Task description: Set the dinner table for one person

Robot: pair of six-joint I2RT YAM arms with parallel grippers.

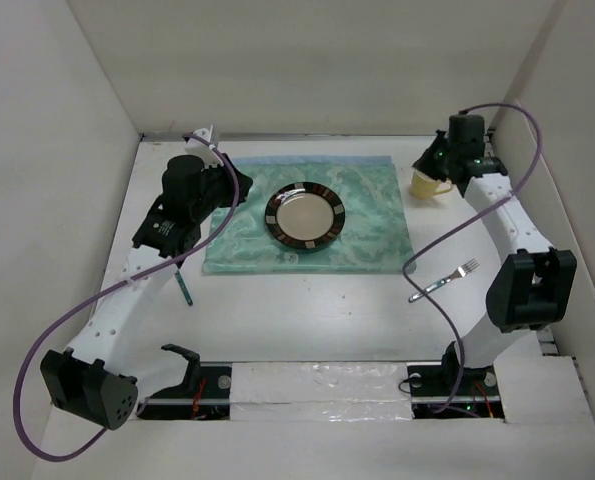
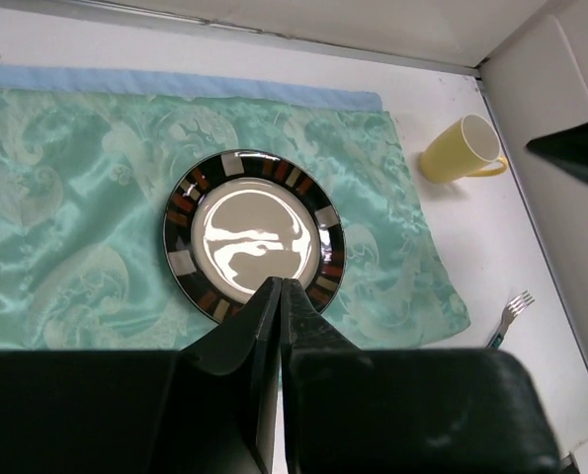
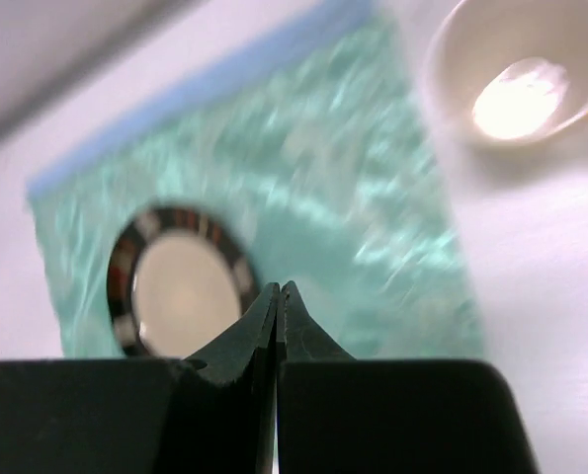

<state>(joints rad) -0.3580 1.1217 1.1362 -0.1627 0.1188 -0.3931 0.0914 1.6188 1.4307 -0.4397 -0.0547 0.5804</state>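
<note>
Plate (image 1: 305, 218) centred on mat (image 1: 377, 225); fork (image 1: 443, 281), lower right, and cup (image 1: 428, 185) await placing; left gripper (image 2: 280, 288) and right gripper (image 3: 279, 289) pinched closed, empty.

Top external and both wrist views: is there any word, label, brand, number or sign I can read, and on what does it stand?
None can be read in any view.
Small pale marking on the black housing of the left arm: too small to read.
The plate, mat, mug and fork show no print; the right wrist view is blurred.
</note>
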